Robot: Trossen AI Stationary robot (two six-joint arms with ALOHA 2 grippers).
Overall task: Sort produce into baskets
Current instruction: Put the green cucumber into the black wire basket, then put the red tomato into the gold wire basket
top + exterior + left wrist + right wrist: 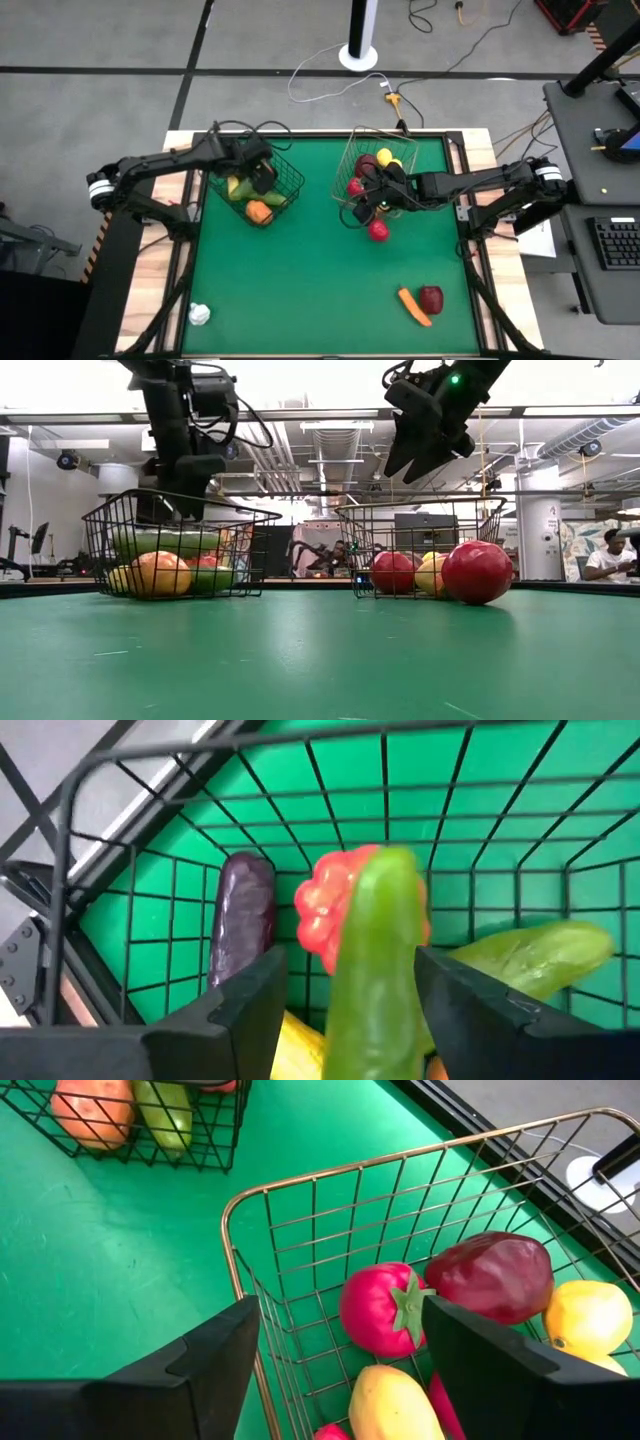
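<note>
Green pepper lengthwise between left end effector fingers, in dark basket.

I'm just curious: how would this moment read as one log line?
left gripper: open around green vegetable in dark basket | right gripper: open over pale basket

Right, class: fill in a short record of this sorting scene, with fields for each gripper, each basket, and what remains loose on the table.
left gripper: over the dark basket, open around a green vegetable
right gripper: open, empty, above the pale basket
dark basket: holds green, orange, yellow, purple items
pale basket: holds red and yellow items
loose: carrot, apple, red ball, white item
</note>
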